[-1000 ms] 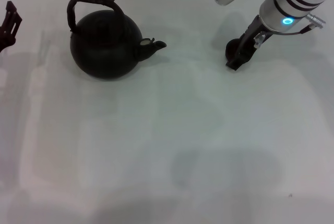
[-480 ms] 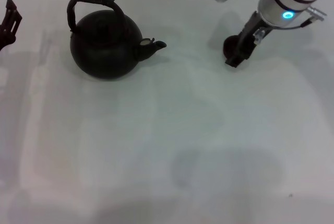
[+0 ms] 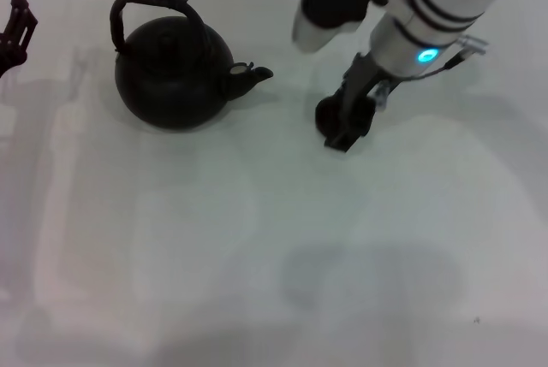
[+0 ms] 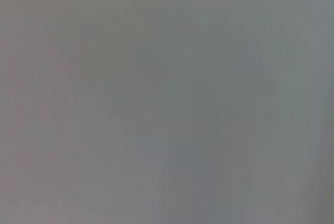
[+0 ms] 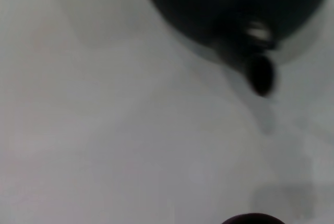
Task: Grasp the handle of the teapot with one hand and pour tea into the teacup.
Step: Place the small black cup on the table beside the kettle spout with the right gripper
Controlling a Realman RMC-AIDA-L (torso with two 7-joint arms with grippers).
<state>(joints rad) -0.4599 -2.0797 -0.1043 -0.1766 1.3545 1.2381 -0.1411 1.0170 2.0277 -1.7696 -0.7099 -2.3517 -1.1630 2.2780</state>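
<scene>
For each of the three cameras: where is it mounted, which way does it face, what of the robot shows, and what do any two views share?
Head: looks down at the table; teapot, left hand at the edge, right hand at the teacup.
Left wrist: only blank grey surface; no robot parts.
Right wrist: faces the teapot spout-on, teacup rim at the edge; no fingers show.
Shared: head and right wrist both show teapot and teacup.

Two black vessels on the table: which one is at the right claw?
The teacup, tiny and low, sits against the right claw. The big teapot stands apart, untouched.

White table point(image 3: 257, 256): teapot point(image 3: 171, 76), seemingly teacup point(image 3: 330, 116).
</scene>
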